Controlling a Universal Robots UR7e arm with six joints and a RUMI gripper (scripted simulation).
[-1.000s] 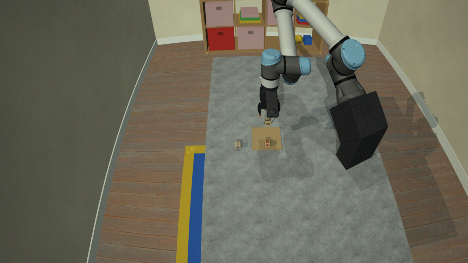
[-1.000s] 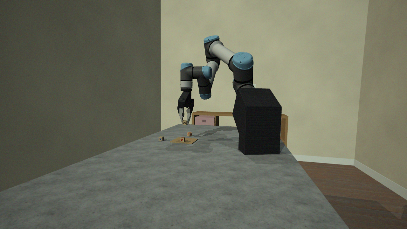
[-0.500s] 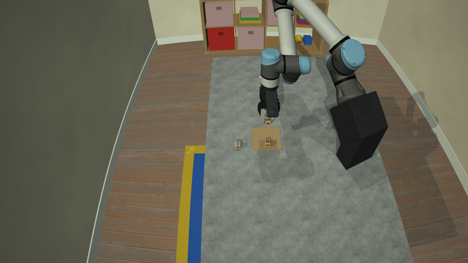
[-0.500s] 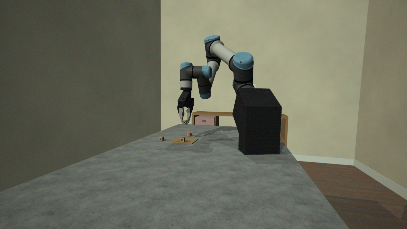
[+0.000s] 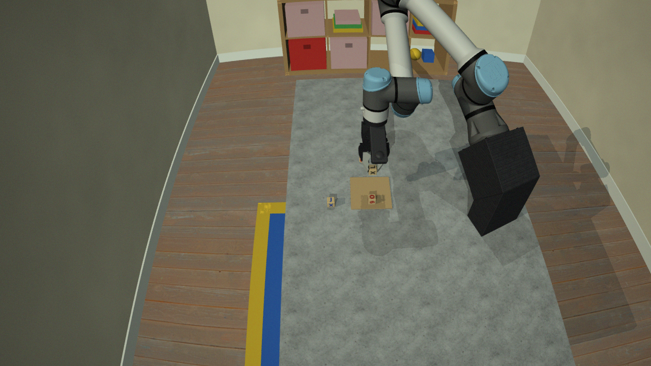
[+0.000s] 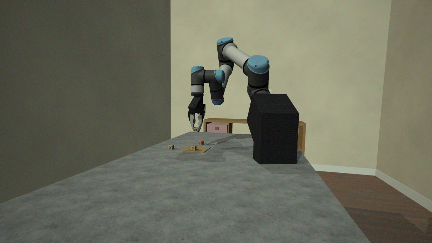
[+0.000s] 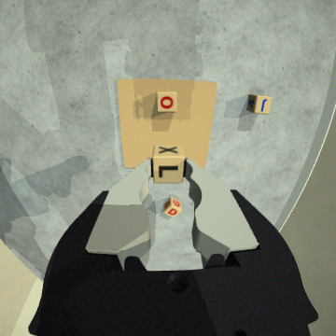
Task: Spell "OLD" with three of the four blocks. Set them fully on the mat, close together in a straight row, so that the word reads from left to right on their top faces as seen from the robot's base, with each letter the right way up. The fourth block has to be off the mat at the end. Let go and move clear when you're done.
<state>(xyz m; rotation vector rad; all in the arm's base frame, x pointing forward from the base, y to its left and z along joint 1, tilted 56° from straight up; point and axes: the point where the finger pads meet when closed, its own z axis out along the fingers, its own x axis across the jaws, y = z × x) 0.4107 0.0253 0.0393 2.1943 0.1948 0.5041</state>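
The gripper point(image 5: 373, 169) point(image 6: 195, 129) point(image 7: 167, 160) points downward with its fingers closed in on the L block point(image 5: 373, 170) point(image 6: 195, 129) point(image 7: 168, 169), held by 2 opposite sides above the gray tabletop point(image 5: 318, 273) point(image 6: 181, 196) point(image 7: 224, 28). The wrist view shows L on its upper face and X on a side; in the top view it appears just beyond the tan mat's point(image 5: 359, 184) point(image 6: 205, 149) point(image 7: 131, 154) far edge.

Of the 4 blocks, only 1 rests on the mat: the O block point(image 5: 372, 199) point(image 6: 193, 147) point(image 7: 166, 102), O up, with a red 9-like mark on a side. It sits fully inside the edges, near the mat's near edge in the top view. Mat surface extends on all 4 sides of it, with the longest stretch toward the far edge.

The J block point(image 5: 330, 201) point(image 6: 170, 147) point(image 7: 259, 105) rests off the mat, well apart from its left edge in the top view, with a strip of tabletop between. The D block point(image 6: 201, 142) point(image 7: 173, 207) also rests off the mat, past the far edge and turned at an angle, showing D and G; it is mostly hidden in the top view. The black pedestal point(image 5: 509, 182) point(image 6: 274, 133) stands well apart from the mat.
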